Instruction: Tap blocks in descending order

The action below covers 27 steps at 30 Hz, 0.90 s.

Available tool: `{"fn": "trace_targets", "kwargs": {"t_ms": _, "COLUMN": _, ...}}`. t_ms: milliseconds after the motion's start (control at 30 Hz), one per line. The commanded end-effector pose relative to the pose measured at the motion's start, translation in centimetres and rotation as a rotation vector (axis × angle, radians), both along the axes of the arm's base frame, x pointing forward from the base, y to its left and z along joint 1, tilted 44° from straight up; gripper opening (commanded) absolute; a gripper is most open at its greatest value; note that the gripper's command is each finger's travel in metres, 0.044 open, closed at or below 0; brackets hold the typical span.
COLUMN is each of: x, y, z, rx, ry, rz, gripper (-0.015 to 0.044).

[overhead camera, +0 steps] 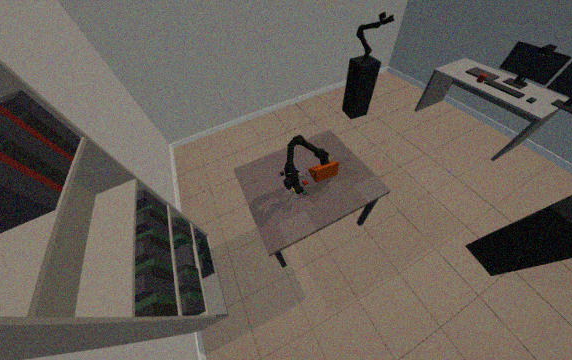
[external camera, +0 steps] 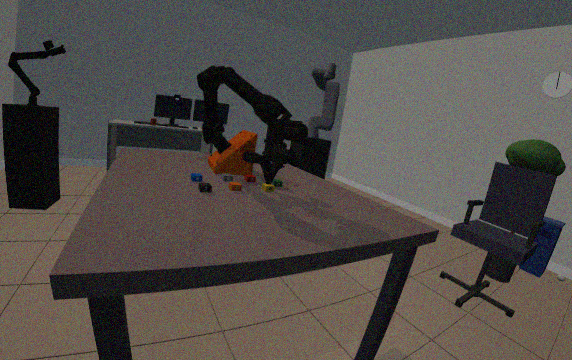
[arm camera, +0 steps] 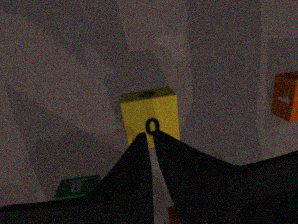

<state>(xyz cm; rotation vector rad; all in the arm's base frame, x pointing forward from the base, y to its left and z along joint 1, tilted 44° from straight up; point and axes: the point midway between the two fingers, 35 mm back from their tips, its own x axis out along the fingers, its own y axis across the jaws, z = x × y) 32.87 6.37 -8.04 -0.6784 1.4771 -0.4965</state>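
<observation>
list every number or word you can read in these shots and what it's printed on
"0": on the top face of the yellow block, just ahead of the shut tool.
Orange block at the right edge of the wrist view: a mark, too blurred to read.
Green block: too dark to read.
Other blocks, seen only in the exterior view: too small to read.
</observation>
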Motion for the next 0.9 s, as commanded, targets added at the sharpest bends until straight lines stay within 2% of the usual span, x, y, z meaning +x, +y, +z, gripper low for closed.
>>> {"fn": "trace_targets", "kwargs": {"t_ms": 0, "x": -0.1, "y": 0.9, "z": 1.0, "rx": -0.001, "ry": 0.001, "rz": -0.002, "gripper": 0.002}}
{"fn": "trace_targets", "kwargs": {"t_ms": 167, "x": -0.2, "y": 1.8, "z": 2.0, "rx": -0.004, "ry": 0.003, "rz": -0.001, "gripper": 0.002}}
{"fn": "trace_targets", "kwargs": {"t_ms": 267, "x": -1.3, "y": 4.3, "z": 1.4, "rx": 0.007, "ry": 0.009, "rz": 0.015, "gripper": 0.0099}}
{"fn": "trace_targets", "kwargs": {"t_ms": 500, "x": -8.0, "y": 13.6, "z": -0.6, "rx": 0.02, "ry": 0.022, "rz": 0.031, "gripper": 0.0283}}
{"fn": "trace_targets", "kwargs": {"t_ms": 633, "x": -11.2, "y": 16.4, "z": -1.0, "rx": 0.01, "ry": 0.01, "rz": 0.0, "gripper": 0.0387}}
{"fn": "trace_targets", "kwargs": {"t_ms": 867, "x": -11.3, "y": 16.4, "z": -1.0, "rx": 0.01, "ry": 0.009, "rz": -0.001, "gripper": 0.04}}
